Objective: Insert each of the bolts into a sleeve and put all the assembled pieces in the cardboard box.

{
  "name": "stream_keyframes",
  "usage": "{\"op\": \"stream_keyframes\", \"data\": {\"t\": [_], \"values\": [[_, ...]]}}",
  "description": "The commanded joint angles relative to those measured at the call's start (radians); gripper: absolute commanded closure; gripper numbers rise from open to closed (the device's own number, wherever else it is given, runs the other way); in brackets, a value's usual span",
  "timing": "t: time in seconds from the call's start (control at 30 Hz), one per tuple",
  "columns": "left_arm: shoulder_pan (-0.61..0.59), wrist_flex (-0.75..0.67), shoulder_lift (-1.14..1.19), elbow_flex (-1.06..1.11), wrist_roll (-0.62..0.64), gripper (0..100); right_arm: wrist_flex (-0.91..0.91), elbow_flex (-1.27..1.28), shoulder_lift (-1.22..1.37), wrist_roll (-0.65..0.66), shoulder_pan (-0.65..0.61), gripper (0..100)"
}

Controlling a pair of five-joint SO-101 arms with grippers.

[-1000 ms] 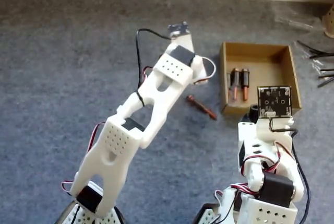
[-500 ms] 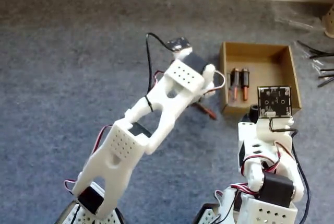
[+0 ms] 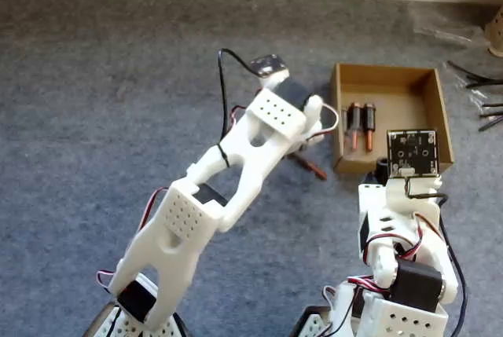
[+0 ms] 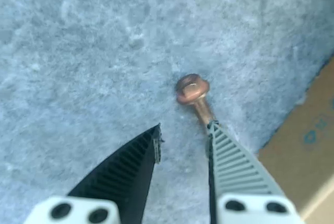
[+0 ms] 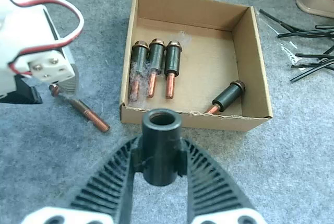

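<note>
Bolt first: you have one loose on the grey counter, just beside the box's near left corner, at about 8 o'clock from the box's middle in the high view. Its threaded end points toward 4 o'clock, and its head is hidden there under your left arm. Your left tool hangs right over it with the fingers spread. In the left wrist view the flanged head lies just past the two tips. The shank runs in under the tip of the pale finger; you cannot tell whether that finger touches it. The dark finger stands apart from the bolt, with bare counter between.

Next comes the box, open-topped and flat on the counter. You have four assembled pieces in it. Three lie side by side along the wall nearest the loose bolt, heads toward 12 o'clock in the high view. The fourth lies tilted by the near wall.

At 6 o'clock from the box, just outside that near wall, your right tool pinches a black sleeve, its open bore turned toward the wrist camera.

Black cable ties lie on the counter at 3 o'clock from the box.
</note>
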Motion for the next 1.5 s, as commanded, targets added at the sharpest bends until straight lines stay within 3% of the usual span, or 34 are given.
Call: {"op": "stream_keyframes", "data": {"t": [0.0,0.57,0.73,0.8,1.03,1.2,1.33,1.47], "values": [[0.015,-0.054,0.002,-0.028,0.011,85,-0.022,-0.007,-0.01,0.017,0.012,99.3],[-0.002,-0.097,0.124,-0.076,0.074,85,-0.021,-0.007,-0.01,0.018,0.012,99.3],[-0.024,-0.095,0.124,-0.076,0.068,98,-0.021,-0.005,-0.01,0.018,0.012,99.3],[-0.045,-0.095,0.124,-0.076,0.054,99,-0.021,-0.002,-0.01,0.018,0.012,99.3],[-0.074,-0.021,0.122,-0.104,-0.132,98,-0.053,0.041,-0.01,0.018,0.012,99.3],[-0.074,0.12,0.124,-0.219,-0.43,98,-0.053,0.041,-0.01,0.018,0.005,99.3],[-0.074,0.141,0.128,-0.251,-0.672,98,-0.053,0.041,-0.01,0.018,0.005,99.3],[-0.073,0.149,0.13,-0.245,-0.764,99,-0.054,0.041,-0.01,0.018,0.004,99.3]]}}
